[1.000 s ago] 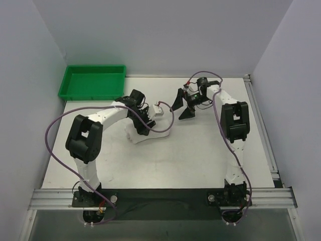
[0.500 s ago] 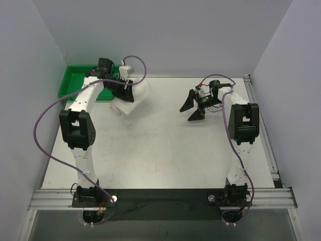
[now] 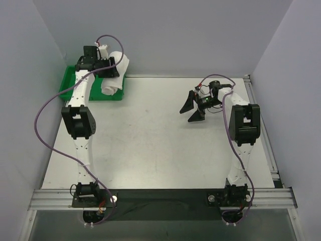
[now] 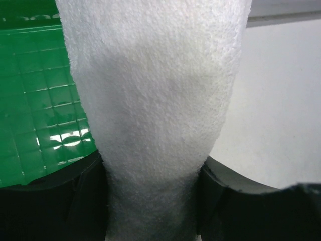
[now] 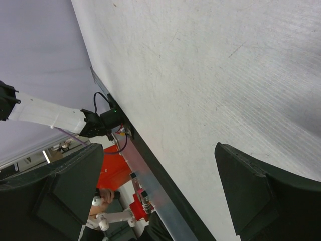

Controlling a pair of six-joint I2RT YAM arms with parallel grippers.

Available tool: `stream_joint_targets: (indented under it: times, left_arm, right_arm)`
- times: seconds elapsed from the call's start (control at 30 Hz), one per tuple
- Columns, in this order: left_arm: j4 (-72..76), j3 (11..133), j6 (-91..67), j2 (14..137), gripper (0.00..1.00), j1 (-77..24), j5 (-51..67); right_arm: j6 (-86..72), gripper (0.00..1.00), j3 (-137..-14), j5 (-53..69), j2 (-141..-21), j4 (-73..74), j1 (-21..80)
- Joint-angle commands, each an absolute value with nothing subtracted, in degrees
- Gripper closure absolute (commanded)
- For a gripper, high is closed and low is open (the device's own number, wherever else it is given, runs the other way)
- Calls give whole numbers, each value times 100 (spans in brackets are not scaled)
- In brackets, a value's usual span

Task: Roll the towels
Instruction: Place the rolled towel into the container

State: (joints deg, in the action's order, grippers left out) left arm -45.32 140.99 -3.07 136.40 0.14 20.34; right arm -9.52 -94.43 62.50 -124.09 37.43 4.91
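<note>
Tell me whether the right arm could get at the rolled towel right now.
Probably not. The rolled towel sits in the left claw over the green tray at the far left corner, while the open right claw is over the table at far right.

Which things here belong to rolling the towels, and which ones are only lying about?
Belonging: rolled white towel; left gripper, closed on it; green tray, partly below the towel.
Lying about: table; right gripper, open and empty.
</note>
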Motion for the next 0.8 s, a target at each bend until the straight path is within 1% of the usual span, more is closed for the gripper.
stream_joint_targets:
  times: [0.0,0.03,0.13,0.3,0.77]
  left_arm:
    - [-3166,14291,-870,13781,100,158,1258]
    - [-3060,14308,-853,13833,100,176,1022]
    - [-2778,14475,-879,14114,100,281,792]
    - [-2382,14704,-774,14598,100,334,782]
    - [-2443,14423,-545,15222,100,290,598]
  right_arm:
    - [-826,0,-9378,6319,-12015,3920,501]
    - [-817,0,-9378,6302,-12015,3920,501]
    - [-809,0,-9369,6275,-12041,3920,501]
    - [-765,0,-9325,6161,-12102,3920,510]
    - [-756,0,-9396,6082,-12313,3929,501]
